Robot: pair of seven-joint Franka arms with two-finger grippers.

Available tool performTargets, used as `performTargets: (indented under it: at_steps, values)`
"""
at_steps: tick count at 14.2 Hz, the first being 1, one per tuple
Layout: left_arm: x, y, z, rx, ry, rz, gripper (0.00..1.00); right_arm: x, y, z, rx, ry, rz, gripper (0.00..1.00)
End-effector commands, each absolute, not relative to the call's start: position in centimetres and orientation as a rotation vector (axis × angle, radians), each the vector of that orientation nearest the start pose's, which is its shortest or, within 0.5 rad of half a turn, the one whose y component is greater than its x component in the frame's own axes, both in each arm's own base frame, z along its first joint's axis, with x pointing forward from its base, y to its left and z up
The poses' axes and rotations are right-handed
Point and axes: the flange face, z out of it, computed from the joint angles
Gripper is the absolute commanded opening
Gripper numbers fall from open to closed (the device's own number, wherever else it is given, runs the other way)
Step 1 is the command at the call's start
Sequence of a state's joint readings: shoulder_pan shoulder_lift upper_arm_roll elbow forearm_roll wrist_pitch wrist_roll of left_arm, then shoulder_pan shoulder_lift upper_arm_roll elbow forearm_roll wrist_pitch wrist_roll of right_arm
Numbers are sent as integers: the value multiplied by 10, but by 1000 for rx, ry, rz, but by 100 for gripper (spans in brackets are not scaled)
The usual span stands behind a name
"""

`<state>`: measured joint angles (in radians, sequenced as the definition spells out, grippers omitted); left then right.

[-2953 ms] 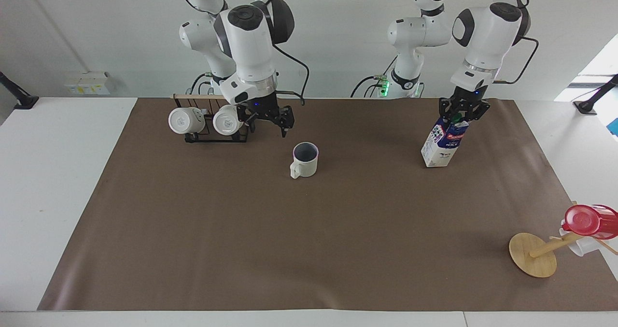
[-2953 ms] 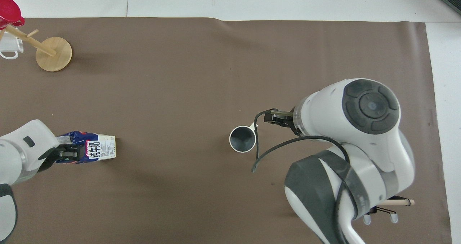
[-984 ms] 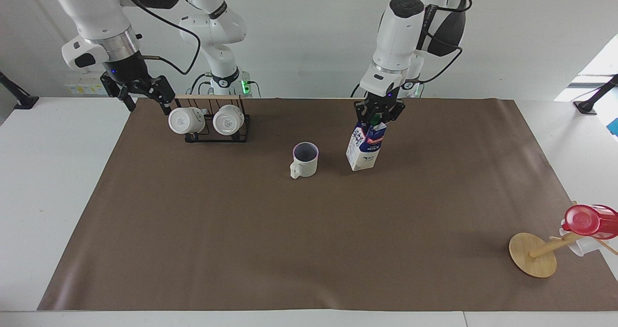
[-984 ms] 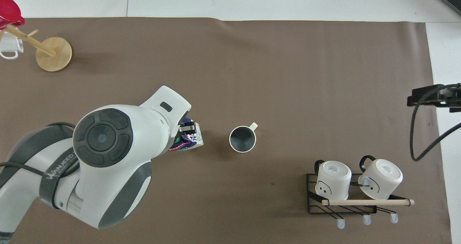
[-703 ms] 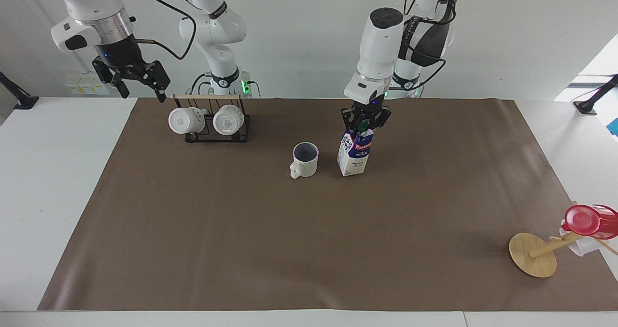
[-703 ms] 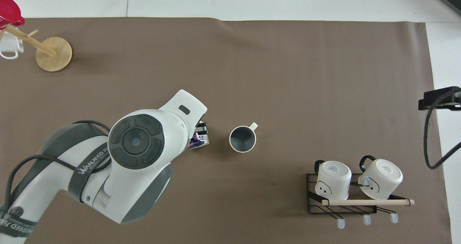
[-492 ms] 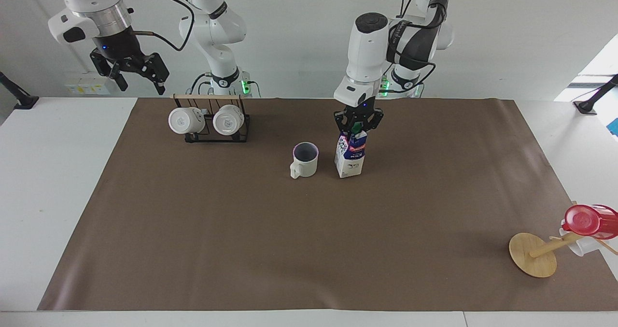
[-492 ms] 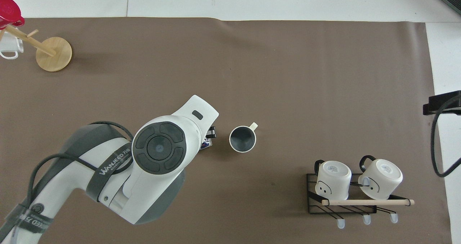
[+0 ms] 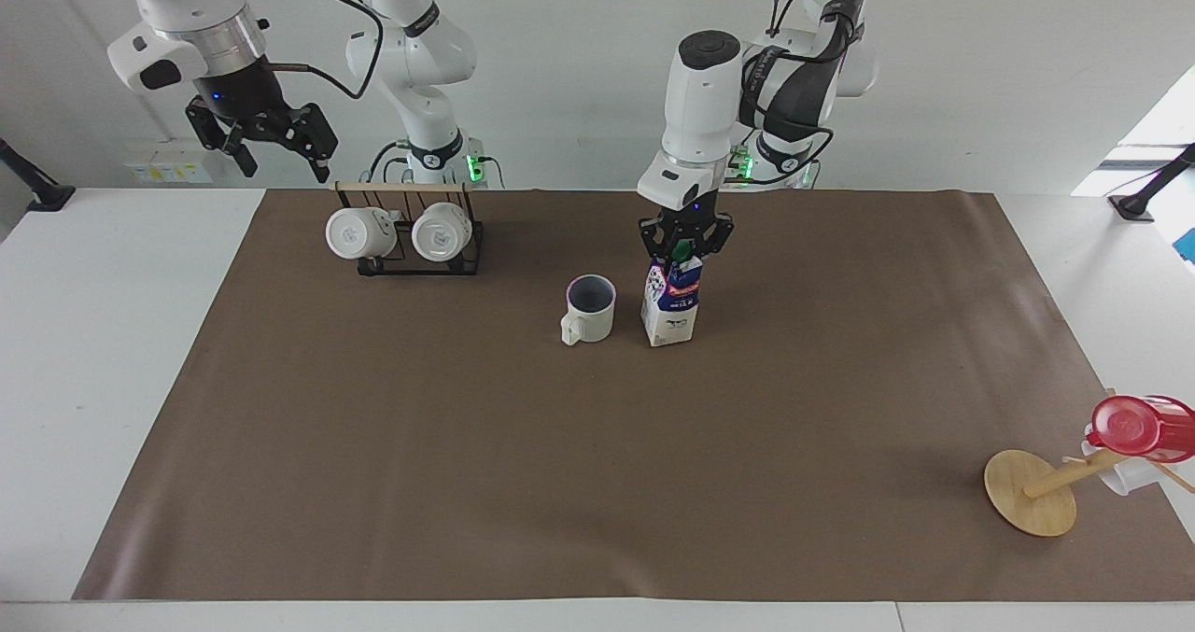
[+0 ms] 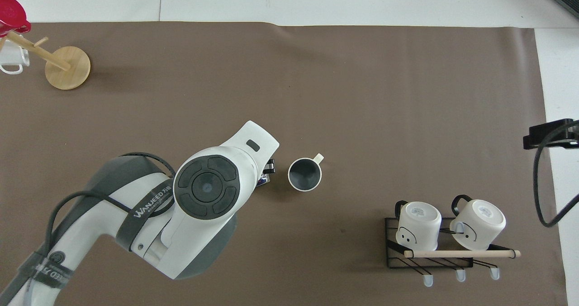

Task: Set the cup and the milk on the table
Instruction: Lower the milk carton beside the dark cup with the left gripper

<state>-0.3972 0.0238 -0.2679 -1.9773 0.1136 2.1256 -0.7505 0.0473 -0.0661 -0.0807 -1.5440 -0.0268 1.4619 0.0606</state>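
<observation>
The cup (image 9: 590, 307), a cream-white mug with a dark inside, stands upright on the brown mat (image 9: 597, 483) of the white table (image 9: 112, 352), its handle pointing away from the robots. The white and blue milk (image 9: 670, 305) stands upright beside the cup, toward the left arm's end, its base down at the mat. My left gripper (image 9: 684, 251) is shut on the milk's top by the green cap. From overhead the left arm hides nearly all of the milk (image 10: 263, 180) next to the cup (image 10: 305, 174). My right gripper (image 9: 286, 165) hangs open and holds nothing, above the table's edge beside the mug rack.
A black wire rack (image 9: 420, 263) with two white mugs lying on it stands near the robots at the right arm's end. An upright wooden mug tree (image 9: 1032, 492) with a red cup (image 9: 1134, 427) stands at the mat's corner away from the robots, at the left arm's end.
My left gripper has carried the milk sideways toward the cup and brought it upright beside it. The right gripper has risen and moved far out over the table edge. The cup has not moved.
</observation>
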Motion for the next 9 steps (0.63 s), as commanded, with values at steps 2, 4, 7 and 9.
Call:
performTargets:
  at_steps: [2,4,7,9]
  values:
    - [452,-350,458,-3130,-50,-279,46,517,-22,662,-3160,108,51,100]
    - [452,-350,457,-3129,-48,-277,51,517,-22,663,-3159,108,51,100]
    - [451,-352,459,-3127,-38,-274,100,517,-25,663,-3177,115,49,100]
    - [450,-354,465,-3127,-31,-271,100,517,-25,663,-3180,115,52,100]
